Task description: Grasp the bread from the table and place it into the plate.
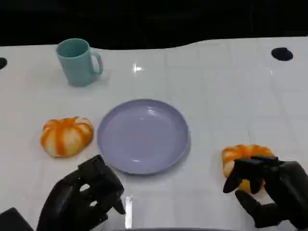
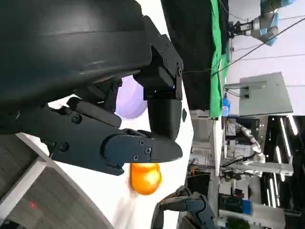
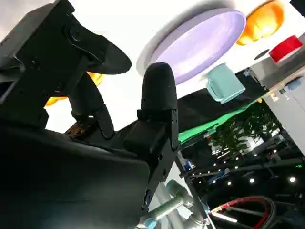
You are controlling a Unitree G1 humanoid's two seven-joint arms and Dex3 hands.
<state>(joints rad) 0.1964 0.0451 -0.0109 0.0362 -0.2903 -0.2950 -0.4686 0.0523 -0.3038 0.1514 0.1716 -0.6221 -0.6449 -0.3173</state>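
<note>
Right hand (image 1: 269, 190): fingers nearly closed, draped over near-right bread (image 1: 240, 156), not clamped.
Advice: close evenly, lift clear, carry left to plate (image 1: 113, 144).

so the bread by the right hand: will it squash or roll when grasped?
The bread looks rounded and lobed like a soft bun, so it probably gives under the right hand. Its flattish underside suggests it won't roll on the table. The glossy crust may be slightly slick.
</note>
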